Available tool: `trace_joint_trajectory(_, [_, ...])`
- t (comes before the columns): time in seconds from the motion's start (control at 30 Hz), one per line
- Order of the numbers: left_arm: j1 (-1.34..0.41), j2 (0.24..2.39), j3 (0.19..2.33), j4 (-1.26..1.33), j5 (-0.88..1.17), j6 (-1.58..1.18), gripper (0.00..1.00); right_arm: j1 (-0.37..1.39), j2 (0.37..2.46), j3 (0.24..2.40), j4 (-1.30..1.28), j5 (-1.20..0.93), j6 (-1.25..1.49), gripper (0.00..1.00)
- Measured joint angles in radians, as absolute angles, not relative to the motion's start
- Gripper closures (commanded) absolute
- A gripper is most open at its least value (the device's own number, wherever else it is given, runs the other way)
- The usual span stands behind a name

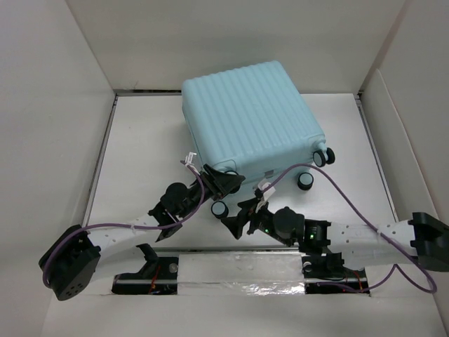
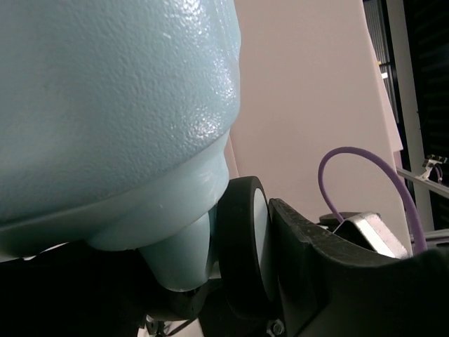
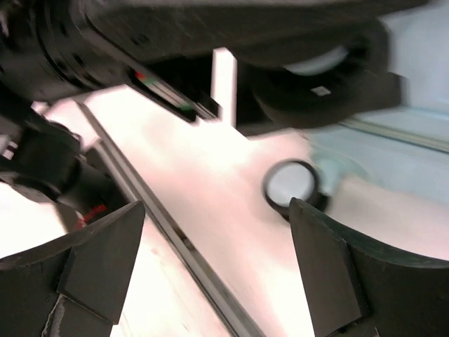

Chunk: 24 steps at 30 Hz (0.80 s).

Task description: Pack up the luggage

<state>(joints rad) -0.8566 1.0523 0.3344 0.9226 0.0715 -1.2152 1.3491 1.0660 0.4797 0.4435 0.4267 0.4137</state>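
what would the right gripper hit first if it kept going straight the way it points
Most likely the small caster wheel at a corner of the luggage: it sits just right of centre between the open fingers of the right gripper. The view is blurred, so depth is uncertain.

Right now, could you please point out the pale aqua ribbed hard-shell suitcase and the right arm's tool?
Pale aqua ribbed hard-shell suitcase (image 1: 249,116): top external view, ribbed shell's middle.
Right tool (image 3: 217,207): right wrist view, midway between fingertips.
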Motion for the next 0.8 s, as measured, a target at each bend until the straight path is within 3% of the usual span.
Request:
trace_joint_trajectory(0.13, [-0.843, 1.052, 0.324, 0.955, 0.116, -1.212, 0.33, 1.349, 0.944, 0.48, 0.324, 0.499, 0.365, 0.12])
trace_joint_trajectory(0.27, [-0.842, 1.052, 0.324, 0.983, 0.16, -1.206, 0.25, 1.325, 0.903, 0.503, 0.294, 0.544, 0.274, 0.12])
trace_joint_trajectory(0.8, [-0.801, 1.052, 0.302, 1.024, 0.226, -1.22, 0.23, 1.157, 1.131, 0.667, 0.377, 0.431, 0.003, 0.09])
